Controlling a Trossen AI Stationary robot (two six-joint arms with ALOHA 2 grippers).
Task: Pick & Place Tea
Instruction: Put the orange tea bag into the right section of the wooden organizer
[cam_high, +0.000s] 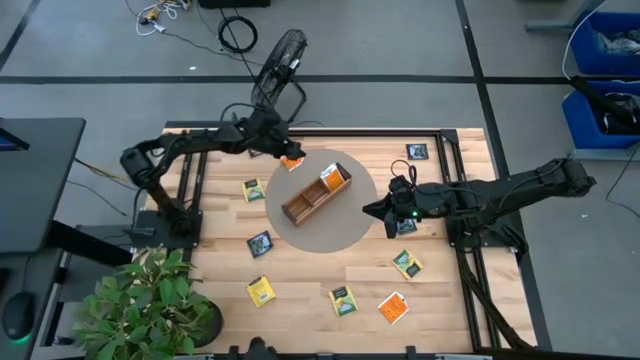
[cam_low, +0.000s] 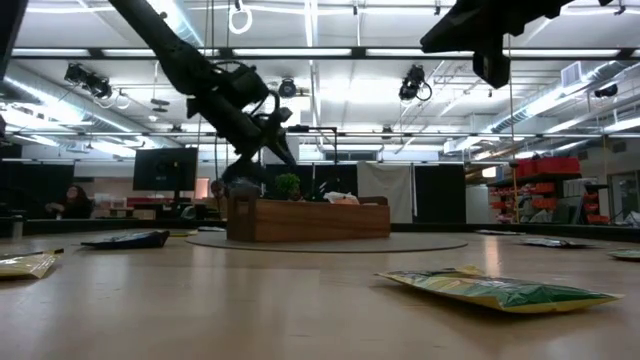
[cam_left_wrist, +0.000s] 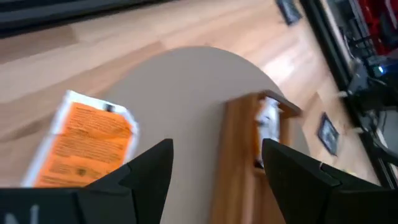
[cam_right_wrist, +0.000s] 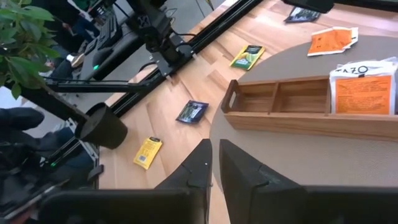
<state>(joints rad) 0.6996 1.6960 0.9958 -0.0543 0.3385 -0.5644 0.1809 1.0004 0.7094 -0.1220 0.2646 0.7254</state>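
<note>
A brown wooden tray (cam_high: 312, 198) stands on a round grey mat (cam_high: 345, 232). An orange-and-white tea packet (cam_high: 333, 178) stands upright in the tray's end compartment (cam_right_wrist: 362, 93). Another orange tea packet (cam_left_wrist: 87, 142) lies flat at the mat's far left edge (cam_high: 292, 161). My left gripper (cam_left_wrist: 217, 163) hangs open just above this packet and the mat, touching nothing. My right gripper (cam_right_wrist: 215, 163) is shut and holds nothing. It hovers over the mat's right edge (cam_high: 383, 210), well above the table.
More tea packets lie flat on the wooden table: navy ones (cam_high: 417, 152) (cam_high: 260, 243) (cam_high: 405, 226), green ones (cam_high: 253, 189) (cam_high: 407, 263) (cam_high: 342, 300), a yellow one (cam_high: 261, 291) and an orange one (cam_high: 393, 307). A potted plant (cam_high: 150, 300) stands at the near left corner.
</note>
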